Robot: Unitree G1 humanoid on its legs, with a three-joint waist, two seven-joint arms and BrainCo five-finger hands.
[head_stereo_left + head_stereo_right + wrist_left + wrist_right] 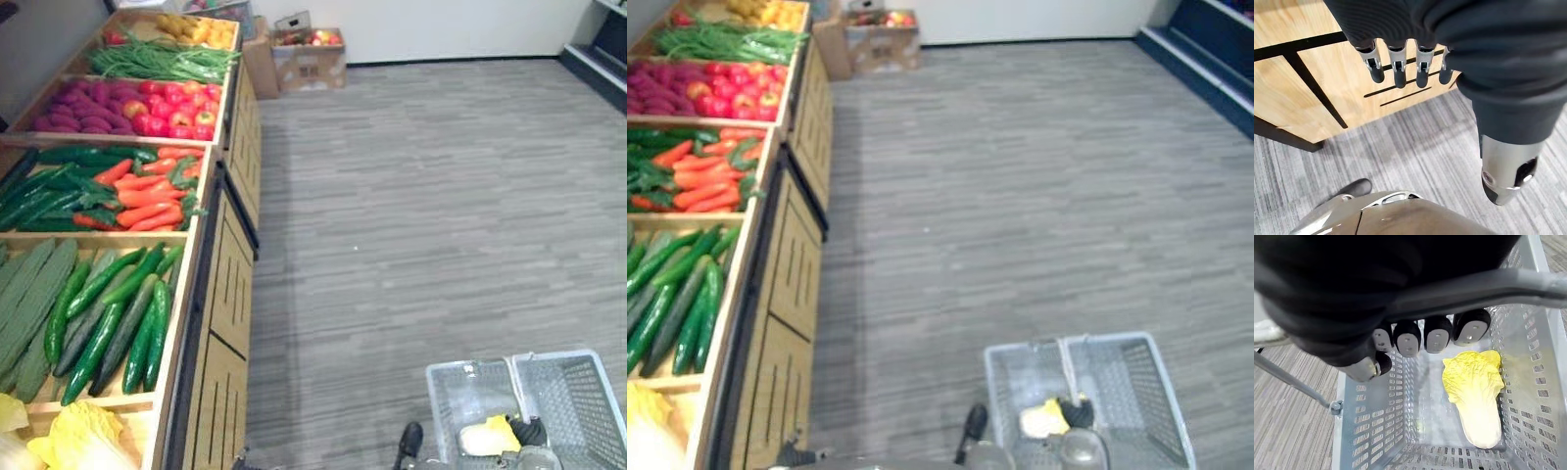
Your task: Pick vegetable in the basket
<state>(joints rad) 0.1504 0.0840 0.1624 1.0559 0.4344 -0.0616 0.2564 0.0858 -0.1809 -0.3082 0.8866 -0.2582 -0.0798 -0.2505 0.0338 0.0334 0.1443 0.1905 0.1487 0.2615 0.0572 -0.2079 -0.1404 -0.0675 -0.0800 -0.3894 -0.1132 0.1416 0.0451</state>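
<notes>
A grey plastic basket [563,355] hangs low at my right side over the floor. My right hand [1352,308] is shut on its grey handle [1488,289], fingers [1437,335] curled round the bar. One yellow napa cabbage [1476,396] lies on the basket's bottom, also seen from above [487,436]. My left hand [1449,29] hangs beside the wooden stand's side panel [1298,93], fingers [1398,68] straight and holding nothing. More napa cabbages [78,436] lie in the stand's nearest bin at my left.
The wooden stand [230,284] runs along the left with bins of cucumbers [118,313], carrots [147,196], apples [176,108] and green beans [162,61]. A cardboard box [309,54] of produce stands at the far wall. Grey floor [421,215] stretches to the right.
</notes>
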